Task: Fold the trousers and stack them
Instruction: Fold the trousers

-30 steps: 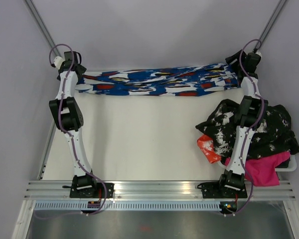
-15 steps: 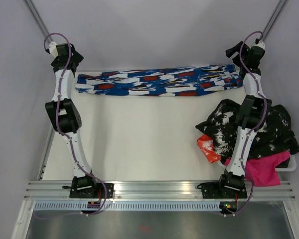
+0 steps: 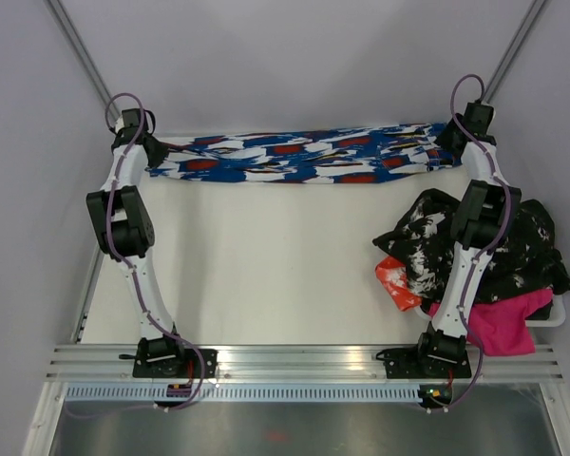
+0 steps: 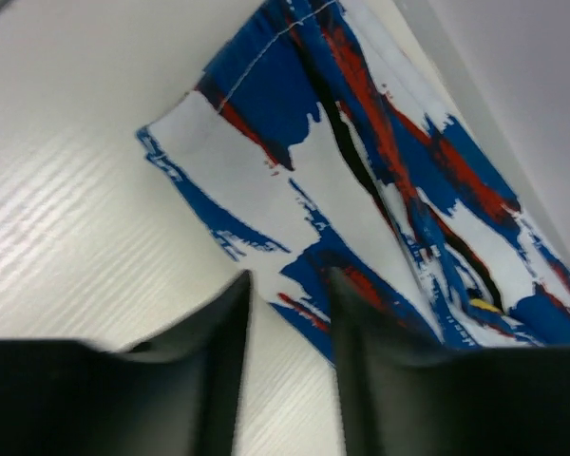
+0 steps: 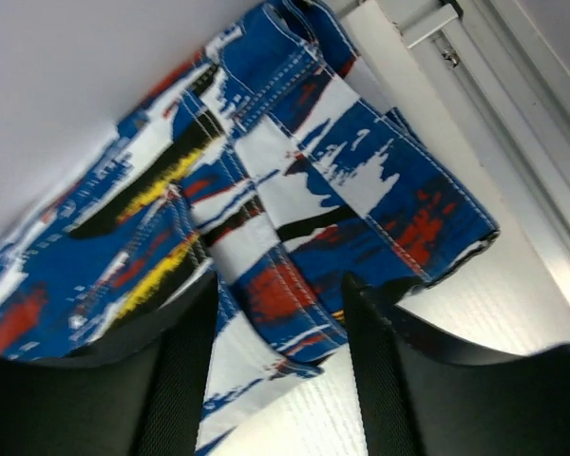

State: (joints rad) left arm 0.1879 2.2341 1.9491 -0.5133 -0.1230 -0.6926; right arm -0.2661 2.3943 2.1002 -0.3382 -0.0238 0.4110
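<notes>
Overhead, the trousers [image 3: 299, 157] lie stretched out in a long, narrow band across the far edge of the white tabletop [image 3: 266, 266], running from left to right. They are royal blue with white, red, black and yellow splashes.

The left arm reaches to the far left corner, where the left claw [image 3: 148, 149] sits at the left end of the band. The right arm reaches to the far right corner, with the right claw [image 3: 446, 142] at the right end.

From the left wrist, the two dark fingers [image 4: 223, 351] stand apart with a narrow gap between them. The gap points at the near edge of the fabric, close to a stitched hem corner. The fingers are not pressed together, and whether they touch the cloth cannot be told.

From the right wrist, the fingers [image 5: 176, 380] stand wider apart, and a stitched, folded edge of the trousers shows in the gap between them – again not pinched.

On the right side of the tabletop, just in front of the trousers, sits a heap of clothes: a black and white garment [image 3: 427, 237] on top, a bright pink garment [image 3: 499, 328] nearer the arm bases and a red-orange piece [image 3: 394, 280] at the left edge of the heap – the right arm passes over it
</notes>
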